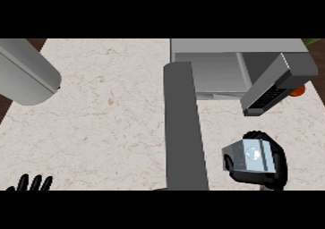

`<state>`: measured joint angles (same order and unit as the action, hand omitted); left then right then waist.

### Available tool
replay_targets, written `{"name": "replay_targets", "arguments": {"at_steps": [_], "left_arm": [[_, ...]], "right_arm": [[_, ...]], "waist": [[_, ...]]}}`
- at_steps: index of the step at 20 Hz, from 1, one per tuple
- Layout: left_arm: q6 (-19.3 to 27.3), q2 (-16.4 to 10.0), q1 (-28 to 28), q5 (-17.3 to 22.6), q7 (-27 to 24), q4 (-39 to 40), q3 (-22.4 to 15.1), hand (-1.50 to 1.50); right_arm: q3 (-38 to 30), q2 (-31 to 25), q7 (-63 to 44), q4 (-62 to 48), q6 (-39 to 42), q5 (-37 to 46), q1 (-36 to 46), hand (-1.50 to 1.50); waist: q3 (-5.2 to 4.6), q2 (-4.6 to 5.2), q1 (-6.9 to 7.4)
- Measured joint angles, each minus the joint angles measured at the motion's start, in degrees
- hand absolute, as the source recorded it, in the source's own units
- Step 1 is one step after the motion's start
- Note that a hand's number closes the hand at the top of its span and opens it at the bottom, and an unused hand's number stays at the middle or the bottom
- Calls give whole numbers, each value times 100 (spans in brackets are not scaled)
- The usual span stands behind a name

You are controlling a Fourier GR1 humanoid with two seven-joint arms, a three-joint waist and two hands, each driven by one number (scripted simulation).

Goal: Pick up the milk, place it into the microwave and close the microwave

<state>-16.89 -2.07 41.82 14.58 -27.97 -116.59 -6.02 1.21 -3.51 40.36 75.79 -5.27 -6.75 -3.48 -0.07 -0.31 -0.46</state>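
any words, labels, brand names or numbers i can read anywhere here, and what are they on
No text here can be read.
On the milk carton, held in the right hand: only a pale drop-shaped mark, no legible words.
On the microwave keypad: tiny light marks on the buttons, too small to read.

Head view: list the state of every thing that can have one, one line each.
microwave: open, milk not yet inside.
microwave door: swung wide open, pointing toward the robot.
milk: held in front of the microwave, right of the door.
right hand: fingers curled round the milk.
left hand: open, resting at the lower left edge, fingers up.
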Motion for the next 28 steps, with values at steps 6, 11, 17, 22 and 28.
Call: {"name": "replay_targets", "arguments": {"at_steps": [6, 11, 17, 22, 28], "left_arm": [[-22, -30, -70, 109, 66, 45, 115, -150], [-121, -38, -95, 124, -130, 306, 266, -150], [-236, -99, -116, 215, -148, 352, 425, -150], [-243, -115, -118, 241, -42, 286, 466, -150], [-364, -167, -143, 345, -28, 312, 584, -150]], "right_arm": [[269, 203, -520, 731, -112, -106, -38, 150], [541, 299, -728, 628, -719, 274, 314, 150], [613, 332, -1103, -164, -1311, 385, 1366, 150], [436, 300, -1162, -1205, -1738, 514, 2143, 150], [-134, 287, -586, -2962, -1788, 197, 3208, 150]], "waist": [[5, 17, 49], [5, 23, 77], [8, 33, 110], [9, 37, 125], [12, 56, 172]]}}
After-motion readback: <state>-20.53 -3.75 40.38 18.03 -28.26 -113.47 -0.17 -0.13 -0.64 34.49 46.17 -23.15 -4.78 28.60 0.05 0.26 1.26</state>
